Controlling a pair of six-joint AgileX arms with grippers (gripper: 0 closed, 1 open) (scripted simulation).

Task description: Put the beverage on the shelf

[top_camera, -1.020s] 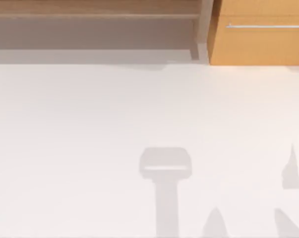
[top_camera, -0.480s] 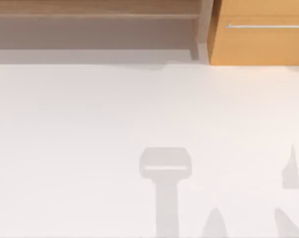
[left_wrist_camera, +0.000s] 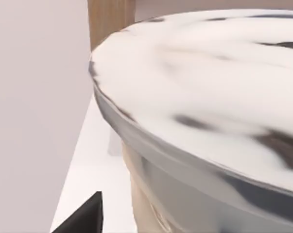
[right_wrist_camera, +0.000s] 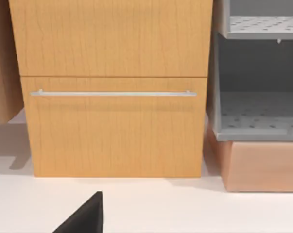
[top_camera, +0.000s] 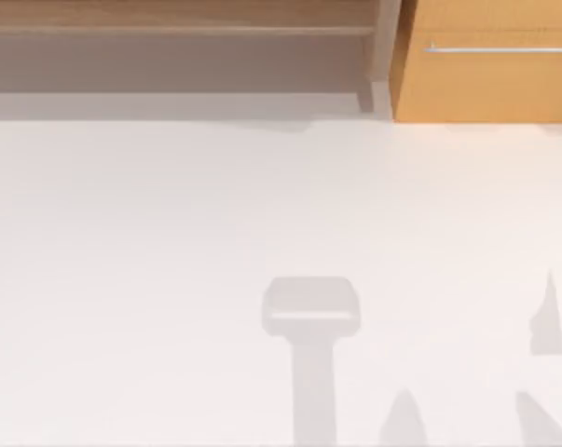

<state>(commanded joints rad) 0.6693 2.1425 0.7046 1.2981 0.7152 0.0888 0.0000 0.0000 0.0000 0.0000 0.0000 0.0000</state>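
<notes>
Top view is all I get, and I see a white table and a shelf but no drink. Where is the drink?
Observer: The beverage sits very close in front of the left wrist camera, a container with a broad white top and a silvery rim.
Operator: Is it on the shelf already?
Observer: I can't tell what it rests on; the left wrist view shows pale white surface beside it and a strip of brown wood behind it.
Operator: What does the other arm see?
Observer: The right wrist camera faces the orange cabinet with the silver bar handle, and beside it a grey rack with perforated shelves.
</notes>
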